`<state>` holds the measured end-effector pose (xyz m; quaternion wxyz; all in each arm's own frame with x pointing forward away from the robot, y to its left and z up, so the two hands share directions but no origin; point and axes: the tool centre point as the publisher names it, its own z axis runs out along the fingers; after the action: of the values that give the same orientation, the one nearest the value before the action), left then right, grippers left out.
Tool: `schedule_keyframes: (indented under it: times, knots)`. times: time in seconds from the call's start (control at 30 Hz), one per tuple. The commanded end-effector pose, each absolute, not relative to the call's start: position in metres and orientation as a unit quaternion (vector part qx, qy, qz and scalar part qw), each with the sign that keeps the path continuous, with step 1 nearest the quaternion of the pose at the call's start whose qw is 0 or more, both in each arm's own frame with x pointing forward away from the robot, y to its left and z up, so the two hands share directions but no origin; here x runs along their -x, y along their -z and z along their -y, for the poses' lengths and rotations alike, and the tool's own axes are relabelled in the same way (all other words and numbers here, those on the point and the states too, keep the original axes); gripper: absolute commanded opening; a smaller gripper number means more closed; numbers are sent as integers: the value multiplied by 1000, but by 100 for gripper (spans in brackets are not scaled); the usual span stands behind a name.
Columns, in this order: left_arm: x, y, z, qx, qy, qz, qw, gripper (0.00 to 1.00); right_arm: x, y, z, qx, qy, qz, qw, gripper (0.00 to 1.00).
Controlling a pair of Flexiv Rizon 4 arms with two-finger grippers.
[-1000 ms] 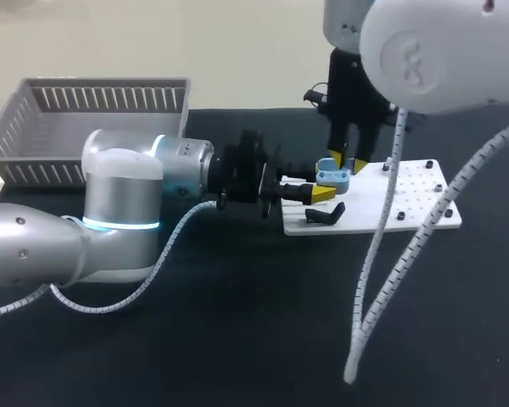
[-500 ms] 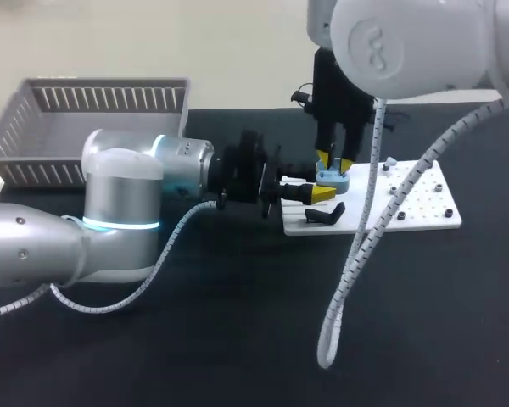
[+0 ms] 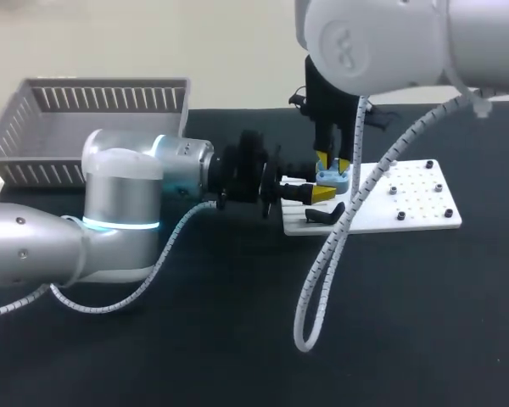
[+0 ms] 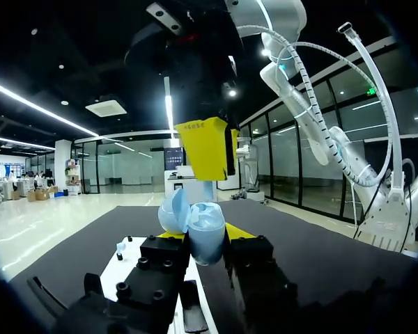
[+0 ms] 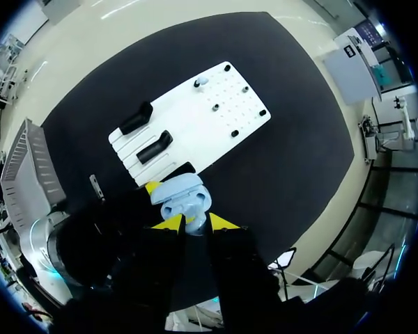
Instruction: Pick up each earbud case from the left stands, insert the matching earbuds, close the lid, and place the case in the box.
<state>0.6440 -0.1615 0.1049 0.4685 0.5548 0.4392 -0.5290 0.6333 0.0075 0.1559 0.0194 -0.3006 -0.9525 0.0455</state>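
A pale blue earbud case (image 3: 332, 176) with its lid up sits between the yellow tips of my left gripper (image 3: 325, 186), which is shut on it at the white board's left end. In the left wrist view the open case (image 4: 203, 226) and its lid (image 4: 173, 212) stand between that gripper's fingers (image 4: 203, 240). My right gripper (image 3: 332, 162) hangs straight above the case, shut on a small pale blue earbud (image 4: 207, 189) whose stem points down into it. The right wrist view shows the case (image 5: 182, 197) just ahead of its gripper (image 5: 194, 223). Another earbud (image 5: 202, 81) lies at the board's far end.
The white board (image 3: 416, 203) carries three black stands (image 5: 136, 118) (image 5: 155, 146) and several screws. A grey slatted basket (image 3: 34, 127) stands at the back left of the table. My right arm's white cable (image 3: 322, 263) hangs in a loop in front of the board.
My right arm has shifted left, bringing its gripper over the open case; its cable has swung left with it. The left arm and the case have stayed still.
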Motion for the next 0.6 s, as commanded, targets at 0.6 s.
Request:
schedule_keyframes:
  times: [0.6]
  knots:
    - [-644, -104, 162, -554, 528, -440, 469, 0, -641, -144, 1, 316, -51, 947, 21, 0]
